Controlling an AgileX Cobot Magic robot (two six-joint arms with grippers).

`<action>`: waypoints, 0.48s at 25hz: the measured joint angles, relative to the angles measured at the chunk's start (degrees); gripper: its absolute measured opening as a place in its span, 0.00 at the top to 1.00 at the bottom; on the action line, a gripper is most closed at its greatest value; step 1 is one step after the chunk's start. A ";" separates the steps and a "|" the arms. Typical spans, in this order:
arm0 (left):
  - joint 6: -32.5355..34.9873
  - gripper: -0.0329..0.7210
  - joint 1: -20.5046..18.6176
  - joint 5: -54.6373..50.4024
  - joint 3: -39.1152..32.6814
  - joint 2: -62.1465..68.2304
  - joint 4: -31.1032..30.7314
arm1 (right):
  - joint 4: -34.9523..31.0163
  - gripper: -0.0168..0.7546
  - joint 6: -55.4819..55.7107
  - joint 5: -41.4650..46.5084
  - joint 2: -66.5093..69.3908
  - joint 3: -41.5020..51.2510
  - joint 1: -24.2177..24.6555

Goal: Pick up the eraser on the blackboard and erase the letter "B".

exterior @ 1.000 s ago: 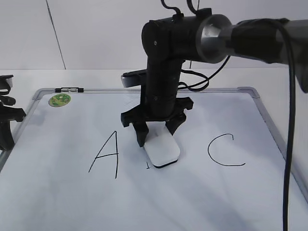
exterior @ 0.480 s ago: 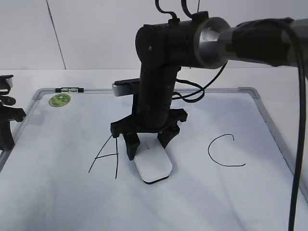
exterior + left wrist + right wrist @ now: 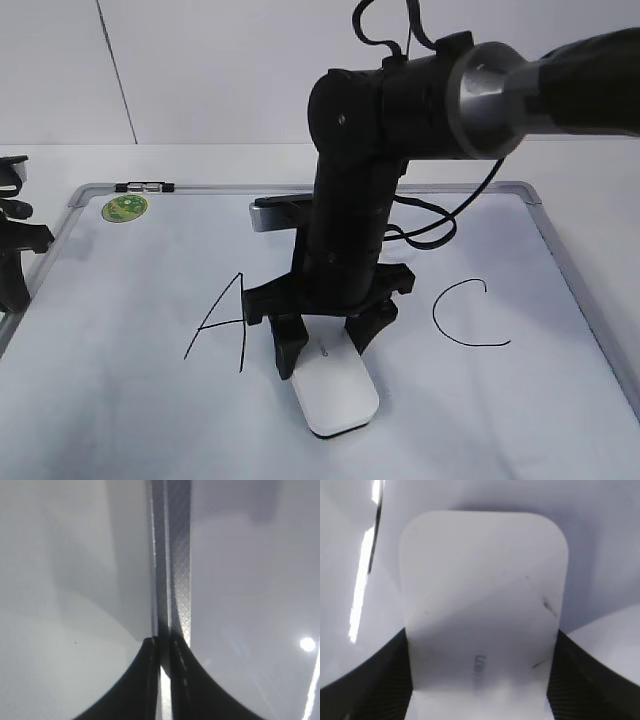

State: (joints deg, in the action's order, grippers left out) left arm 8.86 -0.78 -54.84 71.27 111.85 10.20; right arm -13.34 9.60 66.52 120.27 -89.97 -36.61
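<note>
A white table (image 3: pixel 200 160) fills the frame below a pale wall. Lying flat on it, and spanning most of the picture's width, is the blackboard (image 3: pixel 130 400), a white board with a grey metal frame and rounded corners. A strip of bare tabletop shows beyond its far edge, across the middle of the frame.

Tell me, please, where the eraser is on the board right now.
In the exterior view, the eraser lies flat on the blackboard near its front edge, between the letters A and C, clamped in the right gripper.
</note>
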 joint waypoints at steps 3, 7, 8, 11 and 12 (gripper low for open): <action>0.00 0.93 0.00 0.10 0.00 0.00 0.00 | -0.51 0.30 0.00 0.12 -1.91 3.01 -1.34; 0.00 0.93 0.00 0.10 0.00 0.00 0.00 | -0.63 0.30 0.00 1.13 -3.61 5.15 -4.32; 0.00 0.93 0.00 0.10 0.00 0.00 0.00 | -0.77 0.30 0.00 1.29 -3.76 5.31 -5.04; 0.00 0.93 0.00 0.10 0.00 0.00 0.00 | -0.80 0.30 0.10 1.63 -3.79 5.47 -6.21; 0.00 0.93 0.00 0.10 0.00 0.00 0.00 | -0.32 0.30 0.10 1.78 -3.79 5.47 -6.29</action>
State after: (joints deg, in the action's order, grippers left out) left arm 8.86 -0.78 -54.74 71.27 111.85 10.20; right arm -13.66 9.70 68.30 116.48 -84.50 -42.91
